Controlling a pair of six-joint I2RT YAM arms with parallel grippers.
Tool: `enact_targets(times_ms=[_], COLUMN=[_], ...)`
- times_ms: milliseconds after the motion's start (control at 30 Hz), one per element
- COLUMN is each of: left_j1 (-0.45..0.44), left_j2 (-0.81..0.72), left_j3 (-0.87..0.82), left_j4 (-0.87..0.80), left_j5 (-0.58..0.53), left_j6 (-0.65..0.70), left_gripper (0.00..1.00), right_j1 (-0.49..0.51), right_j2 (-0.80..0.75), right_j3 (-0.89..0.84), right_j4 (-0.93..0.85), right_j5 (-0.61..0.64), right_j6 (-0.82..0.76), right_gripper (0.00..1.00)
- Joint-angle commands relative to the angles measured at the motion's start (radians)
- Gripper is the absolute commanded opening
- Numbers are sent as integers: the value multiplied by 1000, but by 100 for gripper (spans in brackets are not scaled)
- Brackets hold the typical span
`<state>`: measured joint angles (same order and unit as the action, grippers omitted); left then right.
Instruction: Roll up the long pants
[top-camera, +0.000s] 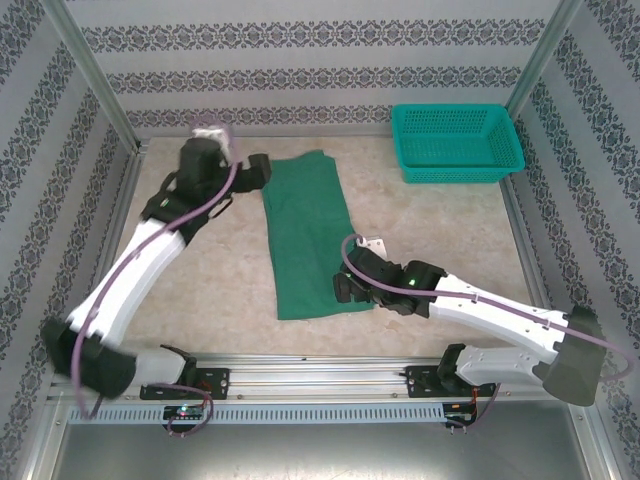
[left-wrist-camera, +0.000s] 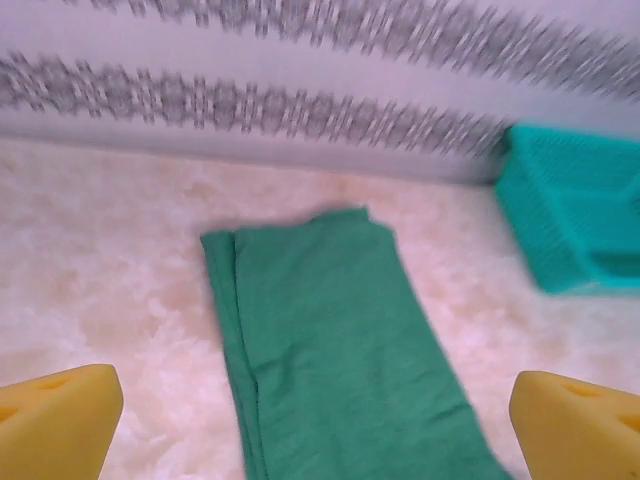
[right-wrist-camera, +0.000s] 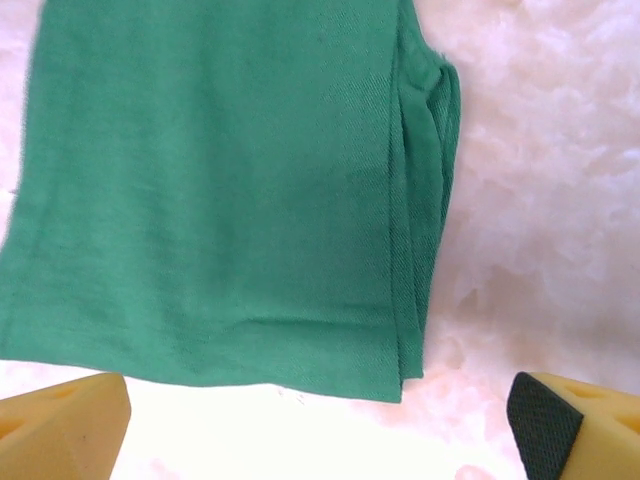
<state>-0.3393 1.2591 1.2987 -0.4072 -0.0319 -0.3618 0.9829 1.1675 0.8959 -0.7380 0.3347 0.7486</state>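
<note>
Left wrist view: long pants (left-wrist-camera: 330, 350) leave your frame at bottom edge; teal mesh basket (left-wrist-camera: 570, 220) blurred, cropped at right. Right wrist view: pants cropped at top edge.

bright even light, left wrist blurred

Bare beige tabletop (top-camera: 440, 240) lies open on both sides of the flat-folded dark green fabric pants (top-camera: 305, 235), wider on the right. A teal plastic mesh basket (top-camera: 460, 172) fills the far right corner, well apart from the pants. Patterned walls (top-camera: 300, 80) close the far and side edges.
</note>
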Motion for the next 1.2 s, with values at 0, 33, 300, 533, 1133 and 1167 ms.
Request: enact_targets(times_ms=[0, 33, 300, 533, 1133, 1167], left_j1=[-30, -95, -608, -904, -867, -851], left_j2=[-19, -39, -367, -69, 591, 596], left_j3=[1, -9, -390, -302, -211, -209], left_j4=[-291, -368, -520, -641, -314, -299], left_j5=[176, 140, -190, -460, -505, -495], left_j6=[34, 55, -168, -178, 200, 204], left_gripper=[100, 100, 98, 99, 100, 100], right_j1=[-11, -8, -55, -133, -324, -330], right_j2=[-9, -28, -175, -300, -264, -255], right_j3=[-73, -102, -259, -321, -293, -293], right_j4=[21, 33, 7, 37, 81, 83], right_j5=[-2, 14, 52, 1, -121, -124], right_j6=[-33, -27, 74, 73, 23, 24], right_gripper=[98, 98, 98, 98, 98, 98])
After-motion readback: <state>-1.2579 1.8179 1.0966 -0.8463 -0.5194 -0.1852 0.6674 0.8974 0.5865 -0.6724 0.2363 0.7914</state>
